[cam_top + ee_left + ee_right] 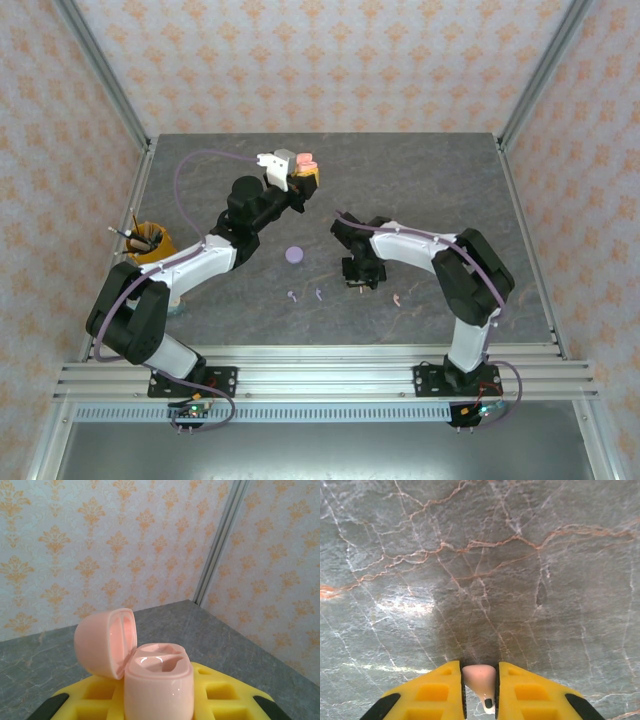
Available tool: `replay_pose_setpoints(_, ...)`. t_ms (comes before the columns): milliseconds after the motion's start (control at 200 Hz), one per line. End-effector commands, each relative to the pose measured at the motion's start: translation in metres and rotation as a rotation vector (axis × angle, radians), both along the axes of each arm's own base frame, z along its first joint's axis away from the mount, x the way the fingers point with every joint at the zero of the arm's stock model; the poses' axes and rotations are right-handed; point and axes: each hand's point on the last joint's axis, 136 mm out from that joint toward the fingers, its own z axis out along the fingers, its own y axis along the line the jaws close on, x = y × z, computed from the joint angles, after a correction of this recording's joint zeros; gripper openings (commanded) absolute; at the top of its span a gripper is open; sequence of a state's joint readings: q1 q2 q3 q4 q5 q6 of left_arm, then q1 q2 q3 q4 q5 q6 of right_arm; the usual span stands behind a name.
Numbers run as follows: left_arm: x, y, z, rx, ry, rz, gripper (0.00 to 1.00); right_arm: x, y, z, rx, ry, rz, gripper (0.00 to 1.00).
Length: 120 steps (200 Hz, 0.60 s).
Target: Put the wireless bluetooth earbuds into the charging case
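Step in hand, as I judge it: picking up the first pink bud for the pink case; both sockets look unfilled.

The right gripper (480, 672) is narrow, its yellow fingers (440, 690) pressed on either side of the pink bud (479, 680), low over the middle of the table (530, 570), right of centre; whether the bud is off the surface I cannot tell.

The bud's head sits between the fingertips; its stem runs toward the near edge, dark tip last; so the long axis lies roughly square to the fingers.

The left gripper (297, 172) is closed on the case (157, 682) and holds it up near the far edge, about mid-width; lid (105, 640) hinged open, sockets facing up.

Next move: lift, carry the bud across to the case, and turn it so the stem goes down into a socket; since the stem now points out sideways from the fingers, a wrist turn or a regrip looks needed.

Two purple buds (291, 296) and another pink one (396, 299) lie toward the near edge.
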<state>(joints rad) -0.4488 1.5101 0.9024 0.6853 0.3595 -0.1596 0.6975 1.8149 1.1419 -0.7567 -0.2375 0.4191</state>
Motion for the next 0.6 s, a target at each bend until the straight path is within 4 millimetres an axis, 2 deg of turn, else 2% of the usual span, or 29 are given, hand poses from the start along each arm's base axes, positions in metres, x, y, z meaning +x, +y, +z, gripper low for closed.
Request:
replay_pose_setpoints(0,0.004,-0.001,0.02,-0.023,-0.042,-0.013,0.0,-0.001,-0.019,0.001,-0.064,-0.032,-0.032,0.18)
replay_pose_setpoints(370,-0.002,-0.016,0.02,-0.015,-0.053,-0.109,0.0,0.008,-0.033,0.042,-0.028,-0.187,-0.086,0.16)
replay_pose_setpoints(470,-0.007,-0.022,0.017,-0.005,-0.053,-0.16,0.0,0.015,-0.036,0.063,-0.009,-0.246,-0.1,0.16)
replay_pose_setpoints(596,-0.012,-0.03,0.013,0.003,-0.054,-0.214,0.0,0.028,-0.04,0.1,0.015,-0.336,-0.112,0.16)
